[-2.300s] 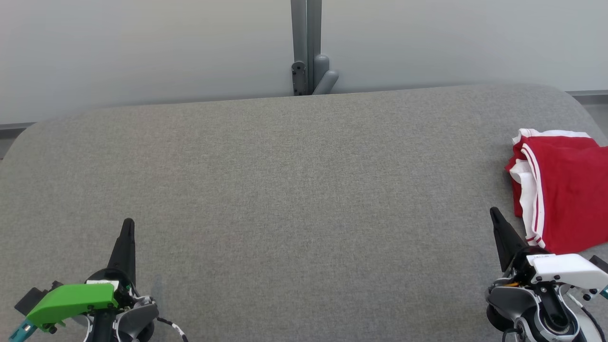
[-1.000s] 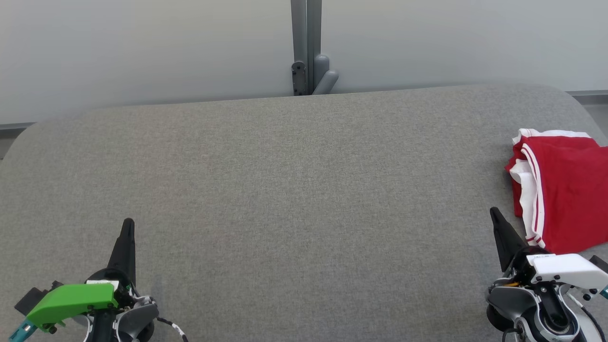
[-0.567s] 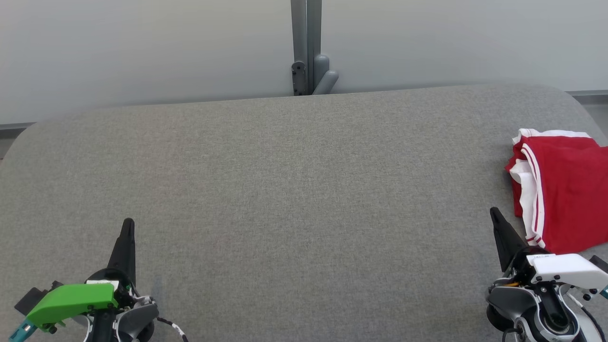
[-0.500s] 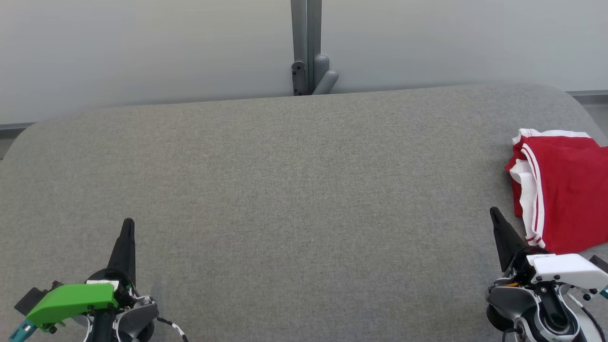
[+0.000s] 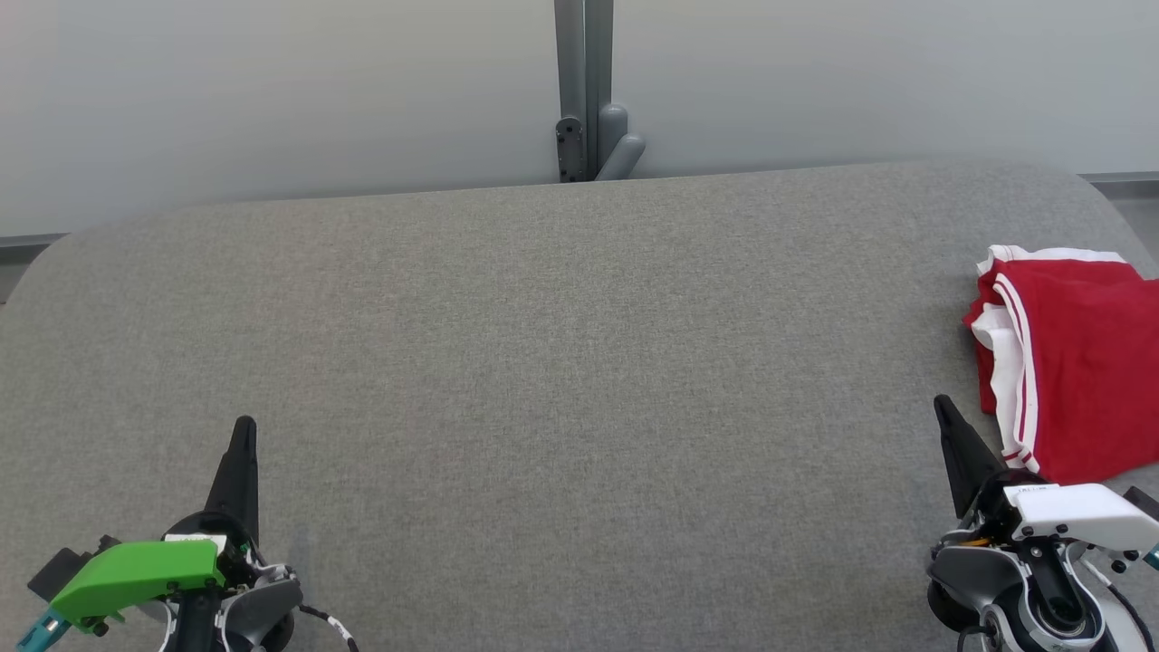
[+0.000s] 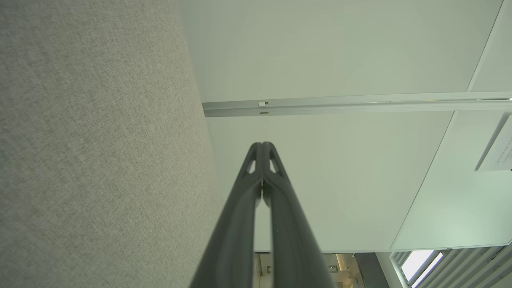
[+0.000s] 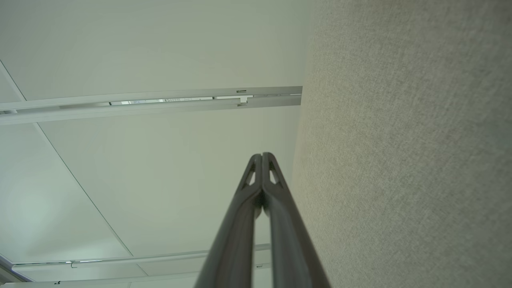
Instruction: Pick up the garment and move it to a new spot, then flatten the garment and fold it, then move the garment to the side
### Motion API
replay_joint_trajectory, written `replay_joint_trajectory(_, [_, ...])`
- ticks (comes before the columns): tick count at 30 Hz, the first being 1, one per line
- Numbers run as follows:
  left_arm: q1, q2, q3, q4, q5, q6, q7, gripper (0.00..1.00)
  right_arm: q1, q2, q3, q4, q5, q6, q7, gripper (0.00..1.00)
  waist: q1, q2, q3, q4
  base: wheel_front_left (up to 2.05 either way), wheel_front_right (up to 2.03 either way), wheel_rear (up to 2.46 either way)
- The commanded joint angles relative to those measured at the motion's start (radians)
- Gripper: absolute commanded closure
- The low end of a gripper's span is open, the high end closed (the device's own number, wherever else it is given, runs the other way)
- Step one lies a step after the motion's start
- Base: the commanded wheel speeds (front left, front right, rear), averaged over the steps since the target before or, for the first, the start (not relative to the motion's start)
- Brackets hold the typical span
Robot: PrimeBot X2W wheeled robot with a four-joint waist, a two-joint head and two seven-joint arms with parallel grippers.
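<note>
A red garment (image 5: 1077, 362) with white trim lies folded at the right edge of the grey fabric table (image 5: 561, 362), partly cut off by the head view's border. My right gripper (image 5: 943, 406) rests at the lower right, just left of the garment's near corner and apart from it, fingers shut with nothing between them (image 7: 262, 155). At the lower left my left gripper (image 5: 244, 424) sits far from the garment, its fingertips pressed together and empty (image 6: 262, 144).
A grey post with a bracket (image 5: 589, 136) stands behind the table's far edge against a pale wall (image 5: 272, 91). The table's rounded corners show at far left and far right. Both wrist views show the table surface alongside wall panels.
</note>
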Motion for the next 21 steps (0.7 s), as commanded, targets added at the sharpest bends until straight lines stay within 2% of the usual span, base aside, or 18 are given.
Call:
replay_joint_trajectory(1, [-0.009, 0.006, 0.004, -0.001, -0.001, -0.007, -0.001, 1.00, -0.004, -0.005, -0.002, -0.005, 0.007, 0.000, 0.002, 1.00, 0.0000, 0.0000, 0.000, 0.000, 0.00, 0.00, 0.00])
replay_joint_trajectory(21, [-0.009, 0.006, 0.004, -0.001, -0.001, -0.007, -0.001, 1.00, -0.004, -0.005, -0.002, -0.005, 0.007, 0.000, 0.002, 1.00, 0.0000, 0.0000, 0.000, 0.000, 0.00, 0.00, 0.00])
